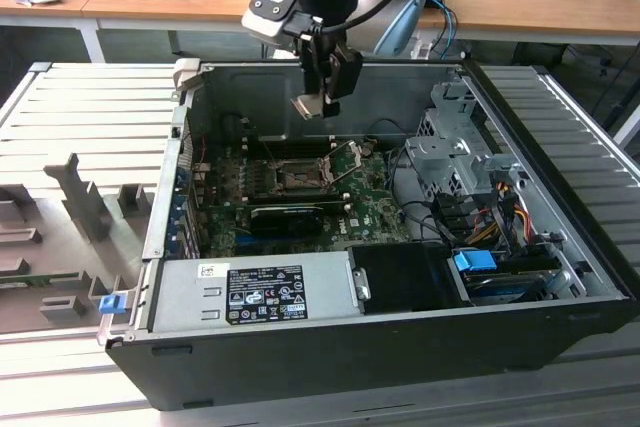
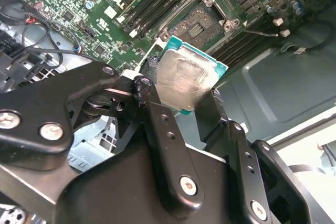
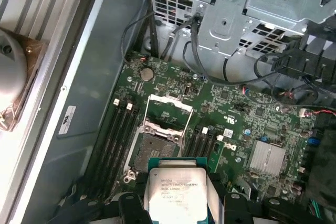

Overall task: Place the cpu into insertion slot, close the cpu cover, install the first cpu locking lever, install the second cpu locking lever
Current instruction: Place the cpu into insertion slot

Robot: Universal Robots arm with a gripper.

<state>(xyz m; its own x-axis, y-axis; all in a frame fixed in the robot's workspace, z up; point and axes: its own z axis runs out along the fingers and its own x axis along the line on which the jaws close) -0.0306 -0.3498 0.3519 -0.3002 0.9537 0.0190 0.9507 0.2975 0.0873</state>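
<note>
In the exterior view, one open computer case (image 1: 560, 332) lies on its side with one motherboard (image 1: 375, 212) inside. The one gripper (image 1: 318, 105) hangs over the board, at 12 o'clock from the insertion slot (image 1: 297, 175) and well clear of it. Its fingers are drawn in on the one cpu (image 1: 306, 107), which it carries tilted in the air. The cpu cover (image 1: 347, 162) stands raised at 3 o'clock from the slot. One black graphics card (image 1: 290, 215) lies at 6 o'clock from the slot, and one grey power supply (image 1: 255, 292) is farther out the same way. One metal drive cage (image 1: 455, 142) sits at 3 o'clock.

In the second wrist view, two black fingers (image 2: 157, 124) of the gripper (image 2: 177, 92) press on opposite edges of the cpu (image 2: 184, 80), with its grey metal top facing the camera. Beyond it the insertion slot (image 2: 202, 19) shows a bare pin field.

In the first wrist view, the cpu (image 3: 176, 187) is clamped in the gripper (image 3: 176, 209), apart from the board. The insertion slot (image 3: 152, 153) is uncovered, and the cpu cover (image 3: 169, 109) is tipped open along the slot's far edge. Eight memory slots (image 3: 113, 140) run alongside, four on each side of the socket. One coin battery (image 3: 147, 73) and one finned heatsink (image 3: 268, 158) sit on the board.
</note>
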